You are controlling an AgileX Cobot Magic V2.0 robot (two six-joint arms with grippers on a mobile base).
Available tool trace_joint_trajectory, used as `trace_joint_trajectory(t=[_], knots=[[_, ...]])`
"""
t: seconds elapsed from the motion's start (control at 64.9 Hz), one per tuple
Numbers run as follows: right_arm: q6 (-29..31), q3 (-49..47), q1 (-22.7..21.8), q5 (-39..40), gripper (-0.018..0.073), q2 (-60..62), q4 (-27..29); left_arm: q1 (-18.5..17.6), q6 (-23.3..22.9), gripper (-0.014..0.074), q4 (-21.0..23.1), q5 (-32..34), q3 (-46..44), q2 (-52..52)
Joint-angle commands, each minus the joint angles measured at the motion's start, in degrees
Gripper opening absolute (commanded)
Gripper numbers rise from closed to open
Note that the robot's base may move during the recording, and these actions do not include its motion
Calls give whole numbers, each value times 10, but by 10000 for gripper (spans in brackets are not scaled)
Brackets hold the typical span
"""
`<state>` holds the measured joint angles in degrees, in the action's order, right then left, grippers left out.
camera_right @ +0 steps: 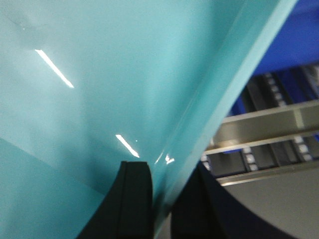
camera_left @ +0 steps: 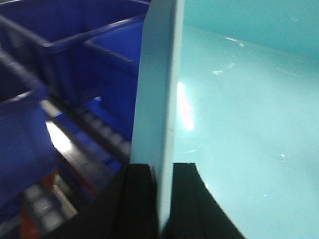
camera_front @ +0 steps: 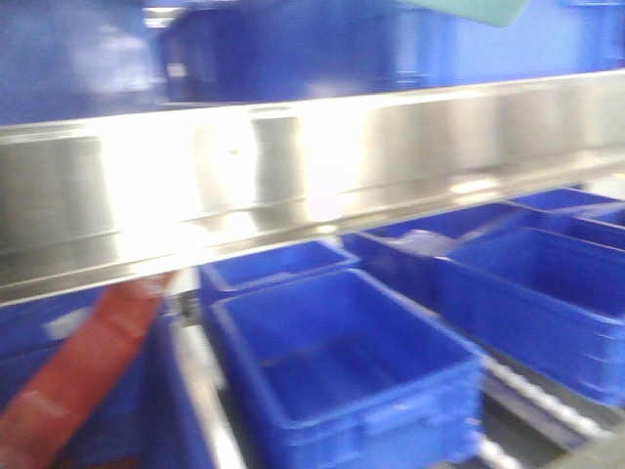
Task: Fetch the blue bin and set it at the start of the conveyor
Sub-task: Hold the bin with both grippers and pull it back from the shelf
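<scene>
While left gripper [camera_left: 162, 172], right gripper [camera_right: 163, 174] clamp blue bin [camera_left: 239, 124], mostly cropped

The bin [camera_left: 239, 124] is plain light blue-green with white shiny spots. The crates [camera_front: 342, 362] are dark blue. The rail [camera_front: 293, 166] is shiny silver. In the front view a bar [camera_front: 88, 362] at eight o'clock is red. The left gripper [camera_left: 164, 199] and right gripper [camera_right: 162, 199] are black.

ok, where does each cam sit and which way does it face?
Front: looks forward at a shiny steel shelf rail, dark royal-blue ribbed crates below, corner of a light turquoise plastic tub at top; no robot body shows.
Left wrist: behind the left gripper, black fingers pinching the tub's wall; crates beyond.
Right wrist: behind the right gripper, pinching the tub's wall.
Shared: the tub, all three.
</scene>
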<state>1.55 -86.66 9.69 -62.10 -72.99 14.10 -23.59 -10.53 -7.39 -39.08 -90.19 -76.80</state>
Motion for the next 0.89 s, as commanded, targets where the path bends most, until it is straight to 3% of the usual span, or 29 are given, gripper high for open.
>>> trace_joint_trajectory(t=[0.0, 0.878], knots=[[19, -2, 1, 13, -151, 7, 2, -2, -6, -111, 30, 46, -6, 10], [19, -2, 1, 13, -151, 7, 2, -2, -6, -111, 30, 46, -6, 10]])
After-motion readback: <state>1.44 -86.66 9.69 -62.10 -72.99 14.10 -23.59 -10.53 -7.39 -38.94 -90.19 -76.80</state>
